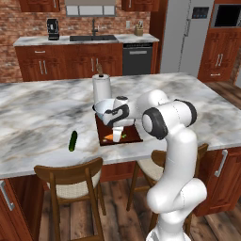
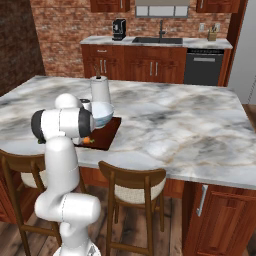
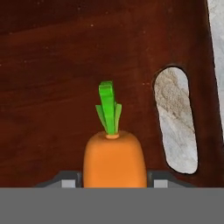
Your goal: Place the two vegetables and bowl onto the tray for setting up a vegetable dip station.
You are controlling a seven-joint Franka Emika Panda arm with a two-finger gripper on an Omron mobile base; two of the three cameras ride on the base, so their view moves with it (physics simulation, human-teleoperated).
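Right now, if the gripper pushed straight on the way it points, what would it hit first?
The carrot sits between the gripper's fingertips, so it comes first; right behind it lies the tray. Whether the carrot already rests on the board is unclear.

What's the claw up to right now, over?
Claw astride carrot, over tray. Cucumber out on counter. Bowl at tray's far end.

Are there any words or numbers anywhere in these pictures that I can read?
No readable text anywhere.
Carrot, tray, cucumber, bowl, paper towel roll: no labels or print.
Fridge panel and coffee machine: too small and blurred to tell whether they carry any writing.
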